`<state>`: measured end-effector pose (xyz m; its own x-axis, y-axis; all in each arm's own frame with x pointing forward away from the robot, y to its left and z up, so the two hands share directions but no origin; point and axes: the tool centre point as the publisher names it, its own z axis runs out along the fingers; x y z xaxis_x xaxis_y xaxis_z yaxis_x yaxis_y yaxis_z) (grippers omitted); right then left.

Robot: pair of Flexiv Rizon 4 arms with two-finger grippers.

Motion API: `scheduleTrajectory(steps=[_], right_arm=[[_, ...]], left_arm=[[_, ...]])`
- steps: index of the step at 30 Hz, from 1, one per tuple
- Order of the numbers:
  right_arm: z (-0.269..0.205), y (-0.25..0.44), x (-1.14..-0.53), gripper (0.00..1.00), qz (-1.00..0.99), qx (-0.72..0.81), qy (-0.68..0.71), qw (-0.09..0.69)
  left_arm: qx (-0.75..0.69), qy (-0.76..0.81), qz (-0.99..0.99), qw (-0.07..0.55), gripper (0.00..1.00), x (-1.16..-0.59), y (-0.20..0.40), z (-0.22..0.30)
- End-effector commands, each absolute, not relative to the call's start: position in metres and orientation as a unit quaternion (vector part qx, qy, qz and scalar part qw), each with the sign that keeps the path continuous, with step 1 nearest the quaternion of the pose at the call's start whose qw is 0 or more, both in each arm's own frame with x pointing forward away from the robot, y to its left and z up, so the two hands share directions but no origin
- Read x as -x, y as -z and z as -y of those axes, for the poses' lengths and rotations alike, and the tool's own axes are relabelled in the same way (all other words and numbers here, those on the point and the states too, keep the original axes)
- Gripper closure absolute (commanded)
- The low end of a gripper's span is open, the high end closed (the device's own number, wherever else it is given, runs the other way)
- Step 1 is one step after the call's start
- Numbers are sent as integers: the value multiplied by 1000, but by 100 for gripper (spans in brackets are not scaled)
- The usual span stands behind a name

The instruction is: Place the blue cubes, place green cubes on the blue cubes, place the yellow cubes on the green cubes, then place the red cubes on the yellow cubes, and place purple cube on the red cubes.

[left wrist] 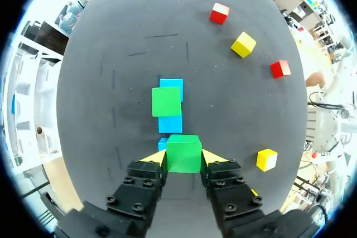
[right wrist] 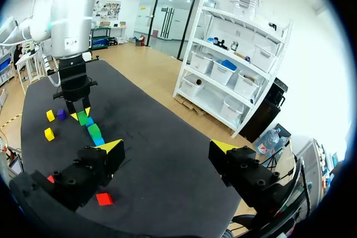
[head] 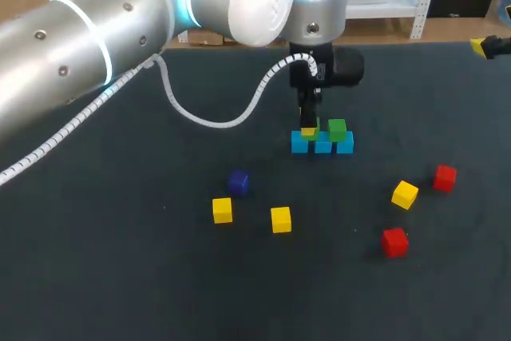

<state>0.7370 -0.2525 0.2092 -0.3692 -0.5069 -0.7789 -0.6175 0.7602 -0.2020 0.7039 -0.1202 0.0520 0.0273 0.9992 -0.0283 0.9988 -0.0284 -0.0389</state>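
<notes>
Left gripper (left wrist: 184,159), jaws clamped on a green cube (left wrist: 184,150), holds it at the blue row's (left wrist: 169,123) left end, toward the table's (head: 120,277) far edge. It should seat squarely beside the placed green cube (left wrist: 166,101) before release.

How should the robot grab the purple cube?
Probably from straight above, pinching two opposite flat sides. The purple cube sits alone on the table, apart from the nearest yellow cube, so there should be room down either side. It looks turned a little, so the grip should turn to match its faces.
</notes>
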Motion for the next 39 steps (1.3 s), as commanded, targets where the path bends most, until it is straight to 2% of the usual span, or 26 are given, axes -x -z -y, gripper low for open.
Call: scheduleTrajectory(steps=[1, 39], right_arm=[[254, -208, -740, 0, -824, 343, -67, 446], [254, -208, -740, 0, -824, 343, -67, 446]], left_arm=[[715, -14, 699, -9, 100, -701, -51, 119], [710, -26, 703, 6, 100, -715, -36, 123]])
